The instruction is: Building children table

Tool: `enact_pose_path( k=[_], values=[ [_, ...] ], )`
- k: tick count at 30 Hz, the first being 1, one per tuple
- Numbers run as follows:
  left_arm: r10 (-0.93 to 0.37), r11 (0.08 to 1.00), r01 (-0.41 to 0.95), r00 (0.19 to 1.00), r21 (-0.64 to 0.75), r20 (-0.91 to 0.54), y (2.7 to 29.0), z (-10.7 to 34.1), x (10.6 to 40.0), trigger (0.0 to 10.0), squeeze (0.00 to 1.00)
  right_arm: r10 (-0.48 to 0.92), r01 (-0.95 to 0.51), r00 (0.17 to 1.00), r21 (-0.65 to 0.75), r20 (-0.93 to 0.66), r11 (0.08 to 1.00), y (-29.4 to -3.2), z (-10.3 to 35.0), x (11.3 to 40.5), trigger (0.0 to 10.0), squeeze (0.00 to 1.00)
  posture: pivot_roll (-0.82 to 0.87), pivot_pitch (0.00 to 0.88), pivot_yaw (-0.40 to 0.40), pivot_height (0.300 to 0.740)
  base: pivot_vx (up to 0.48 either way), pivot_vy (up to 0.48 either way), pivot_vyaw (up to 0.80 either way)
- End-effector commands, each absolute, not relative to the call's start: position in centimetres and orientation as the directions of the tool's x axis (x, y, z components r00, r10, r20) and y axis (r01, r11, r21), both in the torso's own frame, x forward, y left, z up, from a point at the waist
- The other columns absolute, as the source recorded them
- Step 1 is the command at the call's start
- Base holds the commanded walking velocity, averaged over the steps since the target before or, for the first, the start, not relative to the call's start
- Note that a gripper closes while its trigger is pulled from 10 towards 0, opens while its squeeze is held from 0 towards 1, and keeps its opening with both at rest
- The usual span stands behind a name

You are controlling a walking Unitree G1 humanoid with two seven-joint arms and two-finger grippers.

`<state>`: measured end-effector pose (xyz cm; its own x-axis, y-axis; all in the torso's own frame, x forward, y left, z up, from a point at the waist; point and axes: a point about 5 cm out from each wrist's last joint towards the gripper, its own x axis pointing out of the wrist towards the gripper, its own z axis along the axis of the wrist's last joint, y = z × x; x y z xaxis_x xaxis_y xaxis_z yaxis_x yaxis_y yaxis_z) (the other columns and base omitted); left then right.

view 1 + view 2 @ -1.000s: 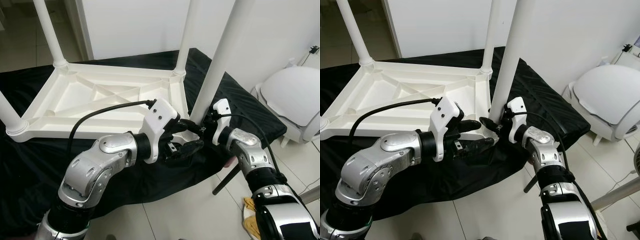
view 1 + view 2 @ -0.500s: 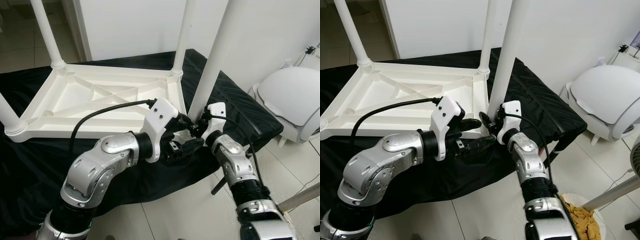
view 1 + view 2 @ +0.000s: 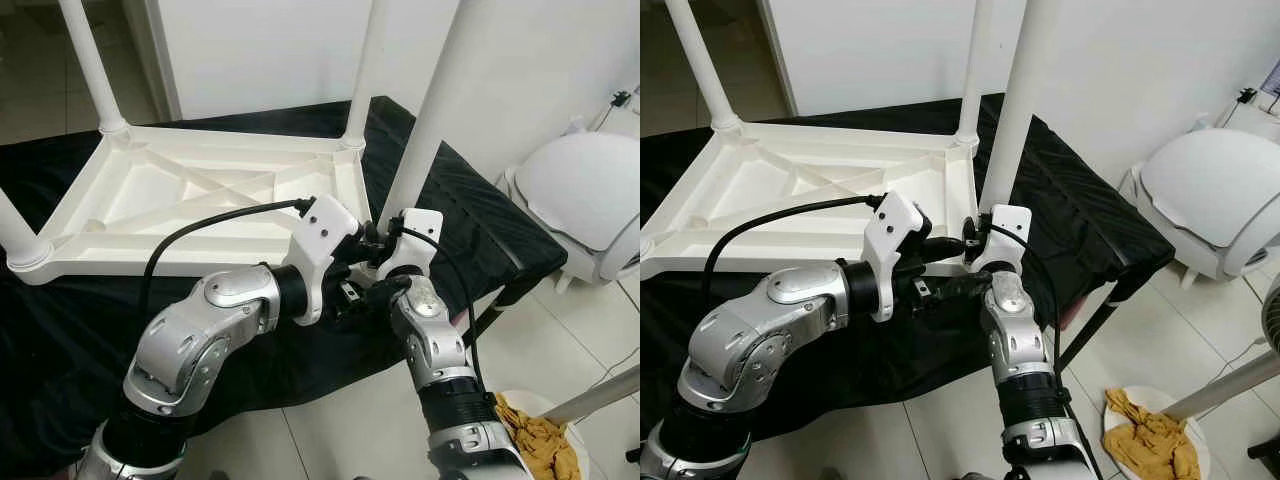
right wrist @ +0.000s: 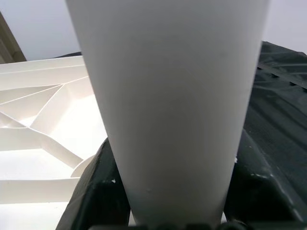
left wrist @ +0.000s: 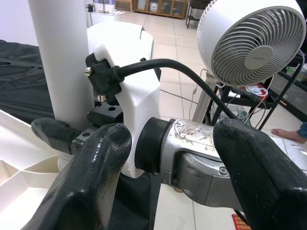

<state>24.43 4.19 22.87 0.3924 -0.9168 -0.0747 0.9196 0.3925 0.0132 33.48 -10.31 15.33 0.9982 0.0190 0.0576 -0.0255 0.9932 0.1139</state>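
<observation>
A black cloth (image 3: 60,330) drapes the counter. On the tiled floor (image 3: 940,420) at the near right lies a crumpled yellow rag (image 3: 1150,440) on a white disc. A white domed bin (image 3: 585,205) stands far right, a white fan (image 5: 252,45) beyond.

Domestic interior, lived-in room. Pale glossy floor tiles (image 3: 340,420) with grey grout; plain white wall (image 3: 260,50). White electric pedestal fan with round grille (image 5: 252,45) standing on the tile. Rounded white plastic lidded bin (image 3: 580,200) against the wall. Crumpled mustard-yellow cloth (image 3: 1150,440) lying on the fan's round white base on the floor. Wooden cabinets with glass fronts (image 5: 158,5) across the room. A person's bare foot (image 5: 285,134) on the tile beside the fan's stand.
</observation>
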Motion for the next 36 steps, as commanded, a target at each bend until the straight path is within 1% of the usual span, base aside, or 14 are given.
enact_pose_path(
  k=[1,9,10,11,12,15,21,22,25,28,30,33,34,36],
  values=[
    [-0.921,0.384,0.923,0.383,0.005,-0.073,3.9,22.7,24.4,10.0,0.00,-0.017,0.014,1.000,0.185,0.020,0.983,-10.6,14.9,33.3,0.0,0.00,-0.06,0.035,-0.051,0.740,0.000,0.000,0.00],
    [-0.921,0.385,0.923,0.384,0.002,-0.070,3.9,22.7,24.4,10.0,0.00,-0.025,0.025,1.000,0.174,0.001,0.985,-10.6,14.9,33.1,0.0,0.00,-0.06,0.034,-0.054,0.740,0.000,0.000,0.00],
    [-0.920,0.387,0.922,0.386,0.002,-0.070,3.8,22.7,24.4,10.0,0.00,-0.027,0.028,1.000,0.168,-0.010,0.985,-10.5,14.9,33.1,10.0,0.00,-0.05,0.031,-0.057,0.740,0.000,0.000,0.00],
    [-0.920,0.387,0.922,0.386,0.002,-0.070,3.8,22.7,24.4,10.0,0.00,-0.027,0.028,1.000,0.168,-0.010,0.985,-10.5,14.9,33.1,10.0,0.00,-0.05,0.031,-0.057,0.740,0.000,0.000,0.00],
    [-0.919,0.388,0.922,0.387,0.002,-0.068,3.8,22.7,24.4,10.0,0.00,0.003,-0.003,1.000,0.174,-0.003,0.985,-10.5,15.0,33.1,10.0,1.00,-0.05,0.028,-0.062,0.740,0.000,0.000,0.00],
    [-0.919,0.390,0.921,0.389,0.002,-0.066,3.7,22.7,24.4,10.0,0.00,0.047,-0.049,0.999,0.171,0.018,0.984,-10.7,15.3,33.3,10.0,1.00,-0.05,0.024,-0.065,0.740,0.000,0.000,0.00],
    [-0.918,0.392,0.920,0.392,0.003,-0.062,3.7,22.8,24.4,10.0,0.00,0.205,-0.211,0.977,0.127,0.057,0.969,-11.7,15.9,33.4,10.0,1.00,-0.05,0.022,-0.065,0.740,0.000,0.000,0.00],
    [-0.918,0.392,0.920,0.391,0.002,-0.061,3.7,22.8,24.4,10.0,0.00,0.243,-0.249,0.968,0.103,0.065,0.963,-12.3,15.9,33.6,10.0,1.00,-0.06,0.019,-0.062,0.740,0.000,0.000,0.00],
    [-0.919,0.391,0.920,0.391,0.001,-0.061,3.7,22.8,24.4,10.0,0.00,0.264,-0.269,0.962,0.085,0.068,0.959,-12.8,16.0,33.7,10.0,1.00,-0.06,0.020,-0.062,0.740,0.000,0.000,0.00],
    [-0.919,0.389,0.921,0.388,0.005,-0.062,3.7,22.8,24.4,10.0,0.00,0.418,-0.421,0.907,0.096,0.049,0.902,-13.8,15.9,33.7,10.0,1.00,-0.06,0.019,-0.058,0.740,0.000,0.000,0.00],
    [-0.920,0.388,0.922,0.387,0.007,-0.063,3.7,22.8,24.4,10.0,0.00,0.480,-0.481,0.877,0.078,0.040,0.873,-14.2,15.8,33.7,10.0,1.00,-0.06,0.016,-0.054,0.740,0.000,0.000,0.00],
    [-0.921,0.385,0.923,0.385,0.009,-0.062,3.7,22.8,24.5,10.0,0.00,0.518,-0.519,0.855,0.054,0.032,0.853,-14.6,15.7,33.7,10.0,1.00,-0.06,0.012,-0.054,0.740,0.000,0.000,0.00],
    [-0.922,0.383,0.924,0.382,0.010,-0.060,3.6,22.9,24.5,10.0,0.00,0.548,-0.548,0.836,0.042,0.018,0.835,-14.9,15.5,33.8,10.0,0.66,-0.06,0.011,-0.054,0.740,0.000,0.000,0.00],
    [-0.923,0.381,0.925,0.381,0.012,-0.059,3.6,23.0,24.5,10.0,0.00,0.574,-0.574,0.819,0.024,0.005,0.819,-15.3,15.3,33.8,10.0,0.66,-0.06,0.007,-0.055,0.740,0.000,0.000,0.00]
  ],
)
